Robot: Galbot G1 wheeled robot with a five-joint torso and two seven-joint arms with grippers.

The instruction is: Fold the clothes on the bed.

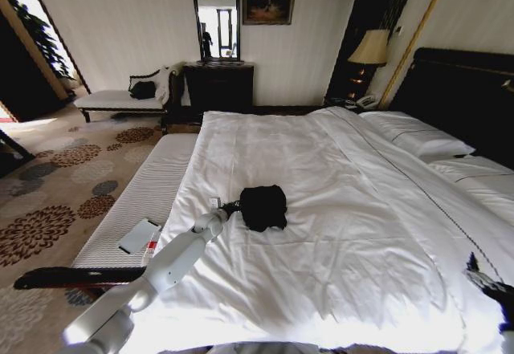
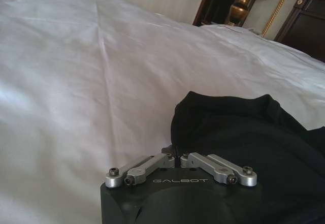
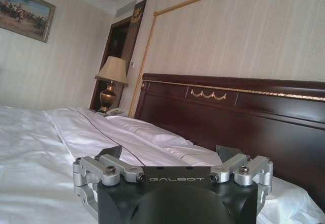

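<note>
Black fabric, the T-shirt (image 1: 263, 207), lies bunched into a compact heap on the white duvet (image 1: 337, 209) of the bed (image 1: 450, 89), roughly mid-width and nearer the foot than the pillows (image 1: 418, 133). No lettering is visible; the garment looks either partly folded or simply crumpled, and I cannot tell which.

From the near left the left arm reaches across the bed, its left tool (image 2: 177, 155) meeting the near-left edge of the shirt. In the left wrist view the linkages are drawn together and the fingertips meet at the hem, so the tool appears clenched on the shirt's edge, though how much cloth is between them is hidden.

At the near right corner of the bed the right tool (image 3: 172, 158) waits well apart from the shirt, its fingers spread and released.

My judgement is that a fold or a spreading pull is in hand. The next move calls for a slow, low drag or lift so the soft cloth opens flat without dragging the duvet along.
</note>
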